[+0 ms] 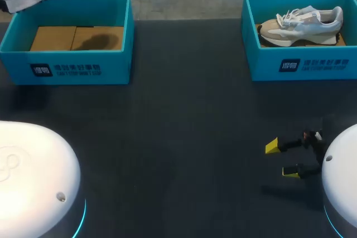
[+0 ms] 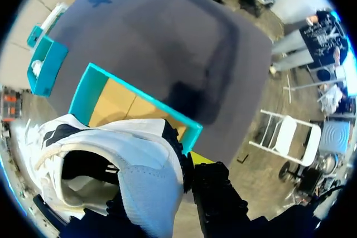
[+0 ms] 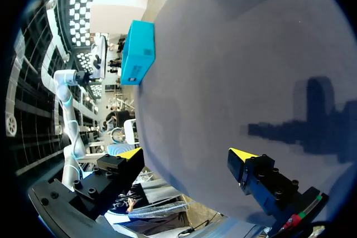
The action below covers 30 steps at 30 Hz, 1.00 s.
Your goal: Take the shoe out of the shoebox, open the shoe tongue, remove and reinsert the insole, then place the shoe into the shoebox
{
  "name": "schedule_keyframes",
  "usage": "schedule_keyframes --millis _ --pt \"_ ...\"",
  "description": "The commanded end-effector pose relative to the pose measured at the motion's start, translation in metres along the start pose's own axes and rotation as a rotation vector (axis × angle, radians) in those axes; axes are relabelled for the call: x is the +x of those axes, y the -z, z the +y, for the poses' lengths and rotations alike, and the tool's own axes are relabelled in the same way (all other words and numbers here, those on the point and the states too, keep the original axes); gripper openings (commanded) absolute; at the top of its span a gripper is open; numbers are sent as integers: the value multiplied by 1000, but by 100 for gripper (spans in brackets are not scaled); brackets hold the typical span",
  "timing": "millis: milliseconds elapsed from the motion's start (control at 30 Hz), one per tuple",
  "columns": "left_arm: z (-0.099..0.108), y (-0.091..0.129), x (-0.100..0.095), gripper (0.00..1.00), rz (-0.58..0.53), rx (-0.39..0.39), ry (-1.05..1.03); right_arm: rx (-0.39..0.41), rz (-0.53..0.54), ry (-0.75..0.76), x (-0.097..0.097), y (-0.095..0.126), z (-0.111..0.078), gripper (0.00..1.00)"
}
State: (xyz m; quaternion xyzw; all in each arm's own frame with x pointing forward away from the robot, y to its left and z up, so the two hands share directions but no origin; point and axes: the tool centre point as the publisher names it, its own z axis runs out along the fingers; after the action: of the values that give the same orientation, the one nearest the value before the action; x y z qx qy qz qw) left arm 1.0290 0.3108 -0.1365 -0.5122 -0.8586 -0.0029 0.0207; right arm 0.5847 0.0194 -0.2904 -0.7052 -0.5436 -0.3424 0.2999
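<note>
Our right gripper [image 1: 280, 159] hangs at the near right, just ahead of the white housing of our right arm [image 1: 343, 185]. Its two yellow-tipped fingers [image 3: 242, 155] are spread wide apart. Our left gripper [image 2: 159, 193] is raised at the far left and clamps a shoe [image 2: 128, 165]. One black finger presses the shoe's outside, and the other reaches into its opening.

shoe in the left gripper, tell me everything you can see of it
The lifted shoe is a white sneaker with mesh panels, dark side markings and dark trim; its opening faces the wrist camera. It hangs above the left shoebox, held by the left gripper, touching nothing else.
</note>
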Motion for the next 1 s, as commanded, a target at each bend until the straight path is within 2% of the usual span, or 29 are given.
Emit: schedule_keyframes --millis 33,533,600,767,833,1000 --pt "-7 -5 6 0 -19 -59 -7 -4 -1 0 1 2 -3 100" --pt "-7 -5 6 0 -19 -59 -7 -4 -1 0 1 2 -3 100" --pt "-6 -8 4 0 -16 -74 -90 -4 -1 0 1 2 -3 100" --pt "-2 -10 5 0 -50 -56 -259 -4 -1 0 1 2 -3 100" --pt "-1 -10 5 0 -55 -95 -306 -4 -1 0 1 2 -3 100" --pt "6 -12 5 0 -55 -134 -353 -4 -1 0 1 2 -3 100"
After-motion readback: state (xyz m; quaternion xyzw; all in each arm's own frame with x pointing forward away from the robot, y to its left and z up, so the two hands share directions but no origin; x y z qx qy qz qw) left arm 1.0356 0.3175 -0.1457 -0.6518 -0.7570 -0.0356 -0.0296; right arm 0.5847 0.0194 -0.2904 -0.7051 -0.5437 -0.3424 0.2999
